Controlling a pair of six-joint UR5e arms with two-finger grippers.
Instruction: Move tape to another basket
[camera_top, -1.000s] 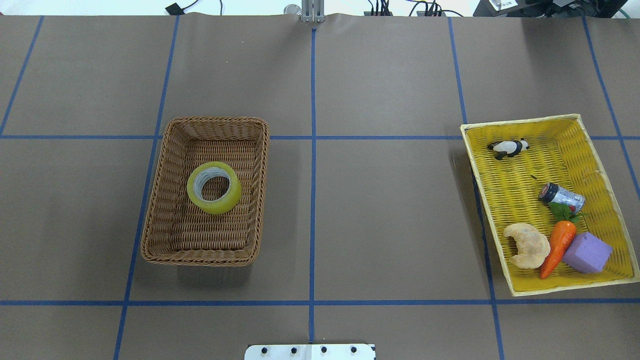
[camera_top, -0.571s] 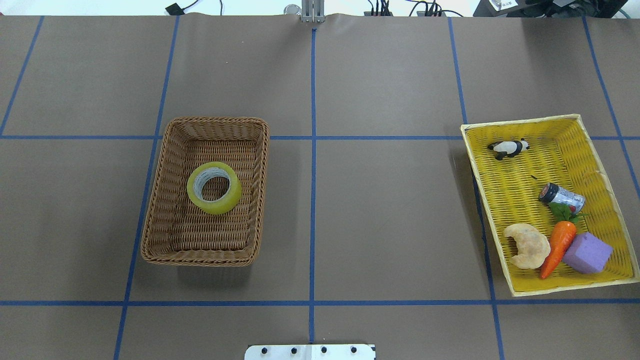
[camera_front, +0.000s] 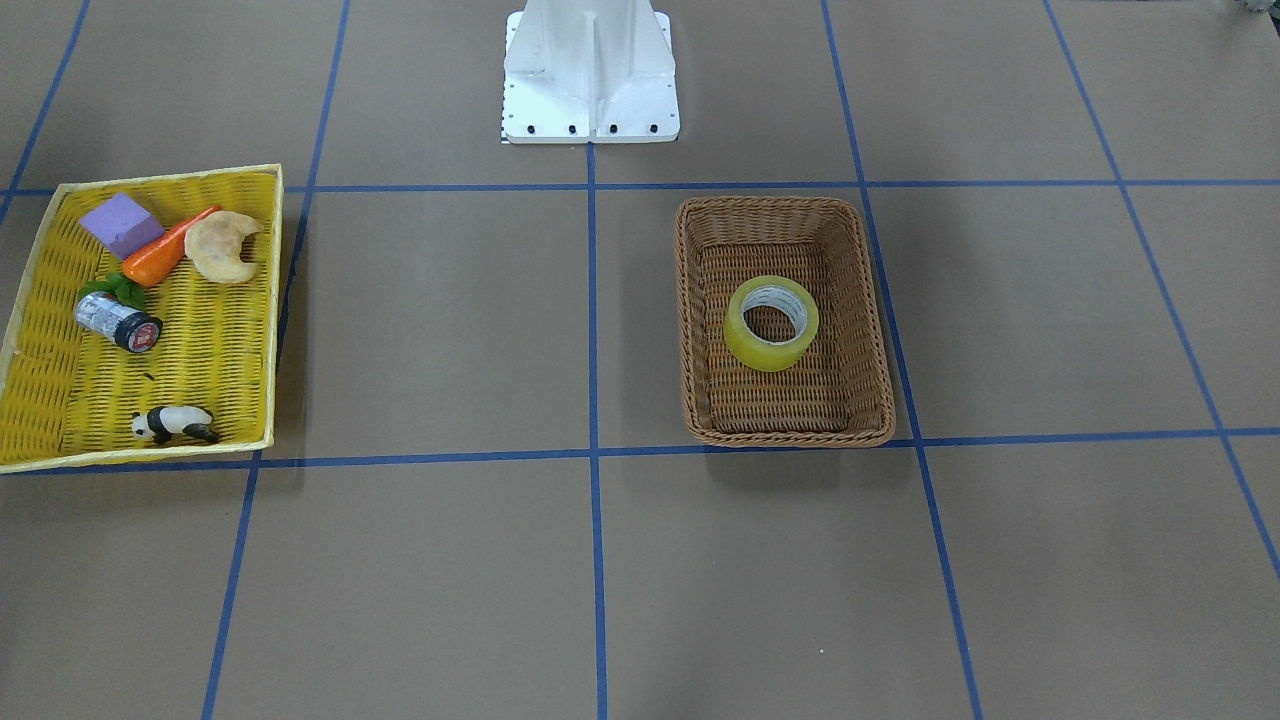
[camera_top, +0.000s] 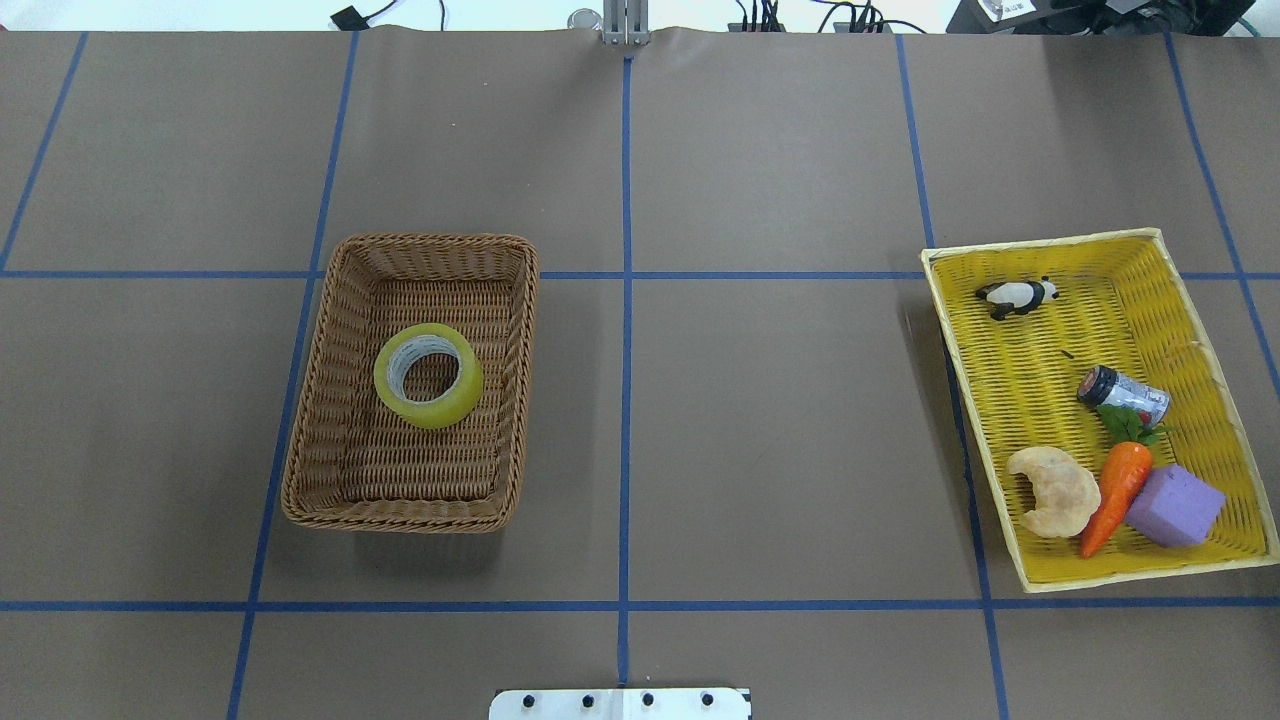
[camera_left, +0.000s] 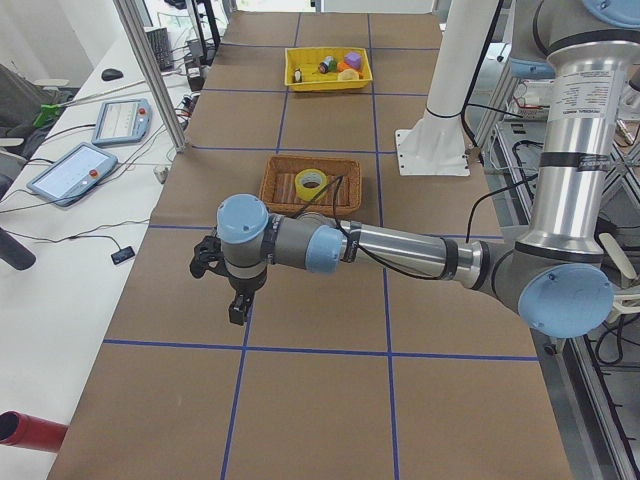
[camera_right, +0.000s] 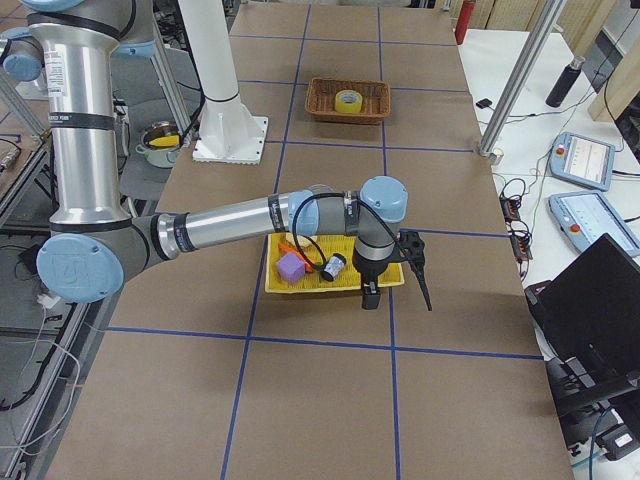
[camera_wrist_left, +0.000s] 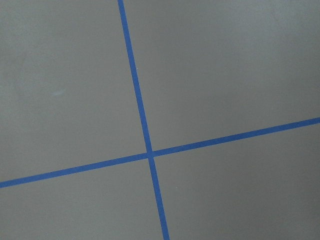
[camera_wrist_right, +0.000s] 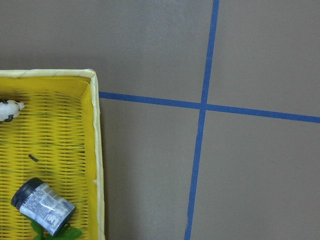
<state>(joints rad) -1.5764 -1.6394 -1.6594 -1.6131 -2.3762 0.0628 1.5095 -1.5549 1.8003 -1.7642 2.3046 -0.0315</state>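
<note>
**A:** What hems in the tape (camera_top: 441, 410)?

**B:** Only the basket (camera_top: 306, 400). Its walls rise on all four sides. The roll lies flat near the middle, apart from every wall, with wicker floor showing all round it and its top uncovered.

**A:** And between basket and tray (camera_top: 1040, 258)?

**B:** Bare brown paper (crossed by flat blue lines). The white base (camera_top: 620, 704) sits at the robot's edge, well off that stretch.

**A:** Inside the tray?

**B:** The robot-side end is crowded: croissant (camera_top: 1055, 490), carrot (camera_top: 1117, 496) and block (camera_top: 1175, 505) sit side by side, with the can (camera_top: 1124, 396) just beyond. Open weave lies between the can and the panda (camera_top: 1017, 296), and along the basket-side wall.
</note>
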